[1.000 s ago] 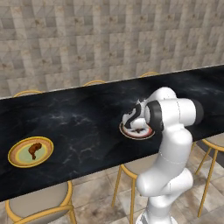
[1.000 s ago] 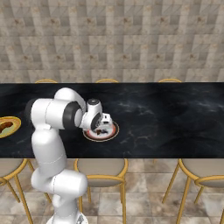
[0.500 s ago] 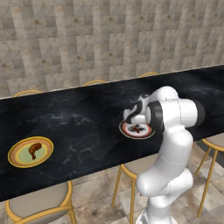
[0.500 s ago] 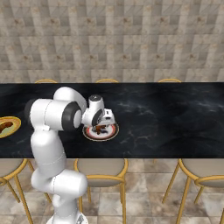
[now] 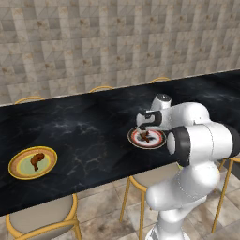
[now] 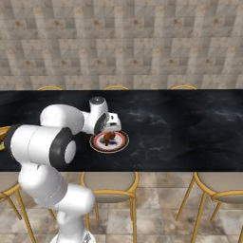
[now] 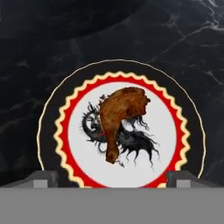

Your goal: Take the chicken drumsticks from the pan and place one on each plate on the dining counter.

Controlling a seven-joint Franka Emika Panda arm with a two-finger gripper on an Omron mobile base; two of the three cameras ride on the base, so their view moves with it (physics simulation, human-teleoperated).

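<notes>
On the black dining counter (image 5: 89, 126) lies the red-rimmed plate (image 5: 158, 141), with one chicken drumstick (image 5: 146, 137) resting on its white centre. My gripper (image 5: 143, 128) hangs just above that plate, open, nothing between its fingers. The hand view looks straight down on the drumstick (image 7: 119, 114) and the plate (image 7: 183, 131), with the gripper (image 7: 111, 177) spread wide on either side. From the right, the gripper (image 6: 110, 130) hovers over the same drumstick (image 6: 110, 137) and plate (image 6: 122, 142). At far left the yellow-rimmed plate (image 5: 18, 173) holds another drumstick (image 5: 36, 160). The pan is out of view.
Gold-framed stools (image 5: 44, 220) (image 6: 110, 182) stand along the near side of the counter (image 6: 185, 123). A stone-tiled wall (image 5: 93, 42) runs behind it. The yellow-rimmed plate (image 6: 2, 135) peeks in at the left edge of the right base view.
My gripper has opened and let go of the drumstick, which now lies on the red-rimmed plate. The hand has lifted slightly above it.
</notes>
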